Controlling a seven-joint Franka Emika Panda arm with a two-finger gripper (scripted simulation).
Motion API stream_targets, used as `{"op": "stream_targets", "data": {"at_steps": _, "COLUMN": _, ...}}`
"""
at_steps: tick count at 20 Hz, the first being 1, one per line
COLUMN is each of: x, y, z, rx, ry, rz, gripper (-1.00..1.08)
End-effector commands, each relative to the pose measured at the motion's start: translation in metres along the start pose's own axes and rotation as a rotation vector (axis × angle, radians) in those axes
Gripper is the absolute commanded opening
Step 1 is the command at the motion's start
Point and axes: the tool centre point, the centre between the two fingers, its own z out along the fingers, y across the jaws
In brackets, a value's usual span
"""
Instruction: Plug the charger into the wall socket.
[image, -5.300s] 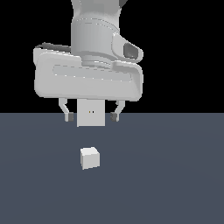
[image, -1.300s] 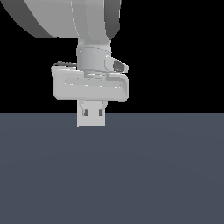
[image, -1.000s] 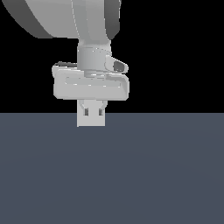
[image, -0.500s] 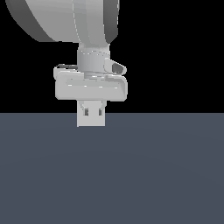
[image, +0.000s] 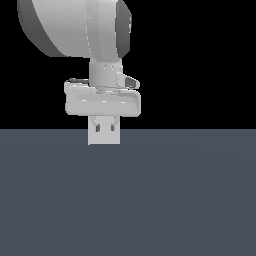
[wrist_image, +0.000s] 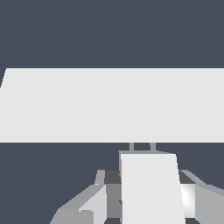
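In the wrist view my gripper (wrist_image: 148, 199) is shut on the charger (wrist_image: 148, 188), an off-white block held between both fingers (wrist_image: 94, 201). Its two thin prongs (wrist_image: 131, 146) reach the lower edge of the wall socket (wrist_image: 109, 105), which shows as a wide flat white plate; whether they are inside it I cannot tell. In the exterior view the gripper (image: 105, 128) hangs under the hand, right in front of the white square wall socket (image: 104, 140). There the charger blends into the plate's white and its outline cannot be made out.
The dark grey floor (image: 150, 200) spreads out below the socket, with black background behind. The arm's large upper link (image: 75, 25) looms above the hand.
About five seconds ago the charger lay on the floor under the open gripper; now it is held at the socket. Over the last second the hand has moved further toward the socket.
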Motion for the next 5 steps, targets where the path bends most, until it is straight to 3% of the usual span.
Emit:
{"op": "stream_targets", "data": {"at_steps": 1, "x": 0.0047, "y": 0.0001, "z": 0.0010, "rx": 0.000, "ry": 0.000, "rz": 0.000, "gripper": -1.00}}
{"op": "stream_targets", "data": {"at_steps": 5, "x": 0.0068, "y": 0.0004, "z": 0.0016, "rx": 0.000, "ry": 0.000, "rz": 0.000, "gripper": -1.00}}
